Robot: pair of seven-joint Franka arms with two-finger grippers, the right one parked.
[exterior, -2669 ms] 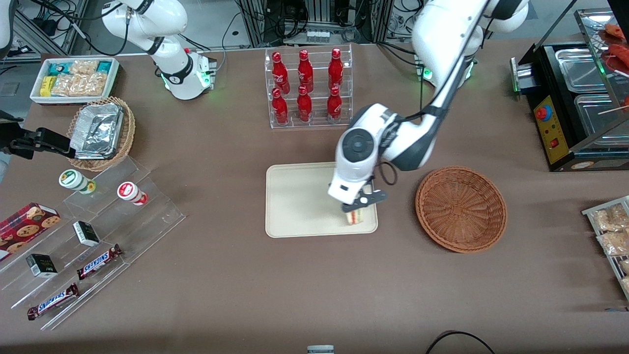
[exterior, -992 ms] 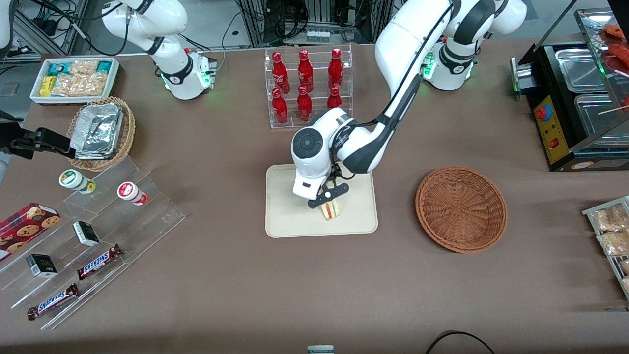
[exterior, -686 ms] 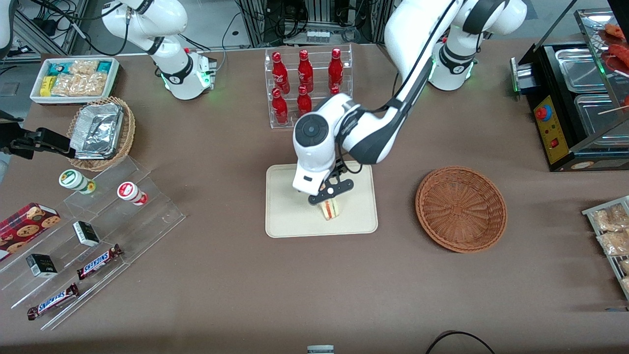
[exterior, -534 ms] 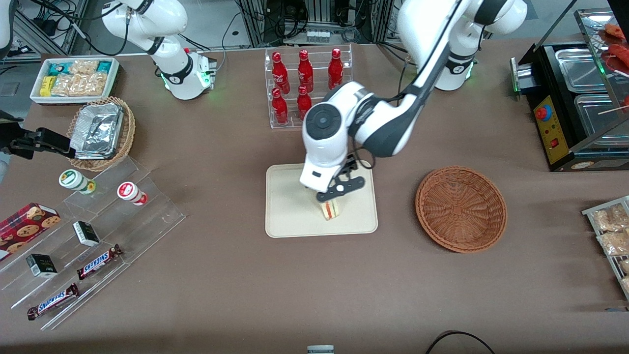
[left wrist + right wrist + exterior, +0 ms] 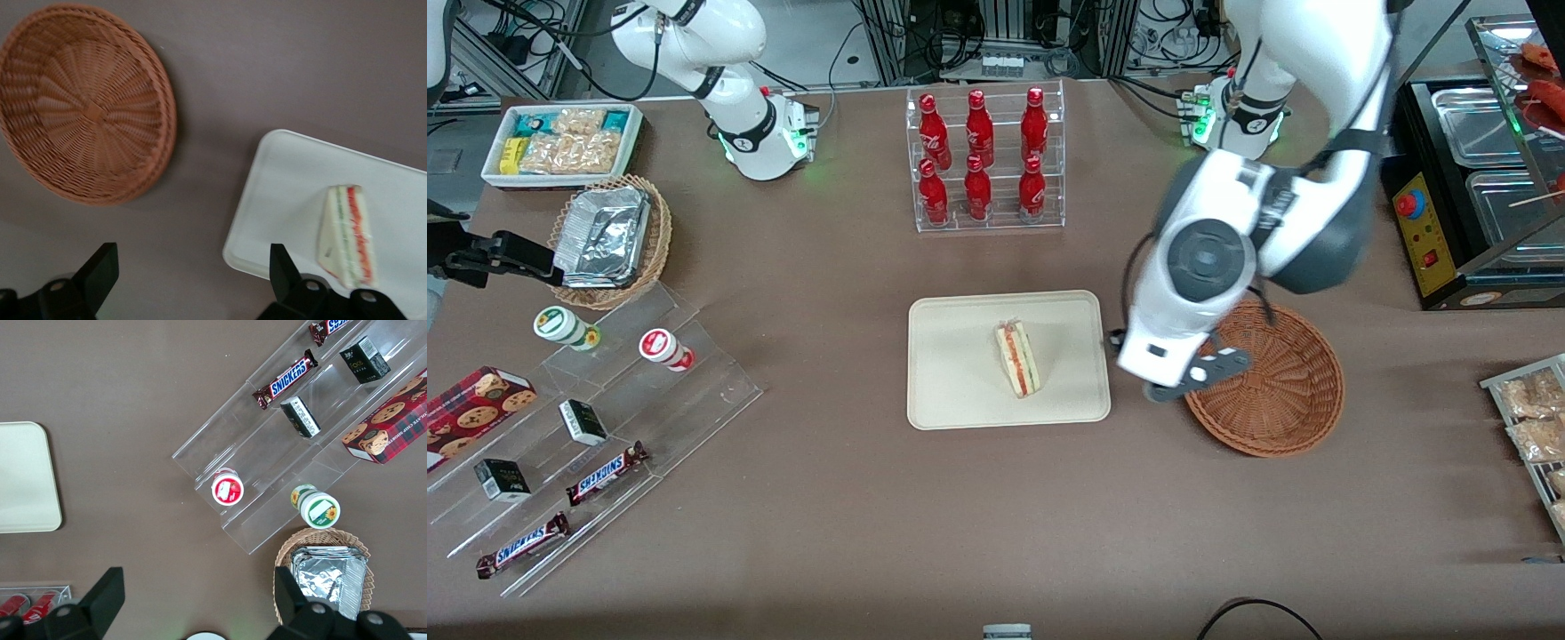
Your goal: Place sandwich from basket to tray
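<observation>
The sandwich (image 5: 1017, 359), a pale wedge with red and green filling, lies on the cream tray (image 5: 960, 391) near its middle; it also shows in the left wrist view (image 5: 347, 233) on the tray (image 5: 293, 193). The reddish-brown basket (image 5: 1280, 400) stands empty beside the tray, toward the working arm's end; it also shows in the left wrist view (image 5: 80, 107). My left gripper (image 5: 1193, 380) is open and empty, raised above the table between tray and basket, over the basket's rim. Its fingers (image 5: 101, 270) stand wide apart over bare table.
A clear rack of red bottles (image 5: 983, 160) stands farther from the front camera than the tray. A tan basket of foil trays (image 5: 609, 238), a white snack bin (image 5: 560, 142) and clear shelves with snacks (image 5: 587, 418) lie toward the parked arm's end. A black warmer (image 5: 1467, 187) stands at the working arm's end.
My gripper let go of the sandwich on the tray, rose, and swung away toward the basket. The sandwich stays on the tray.
</observation>
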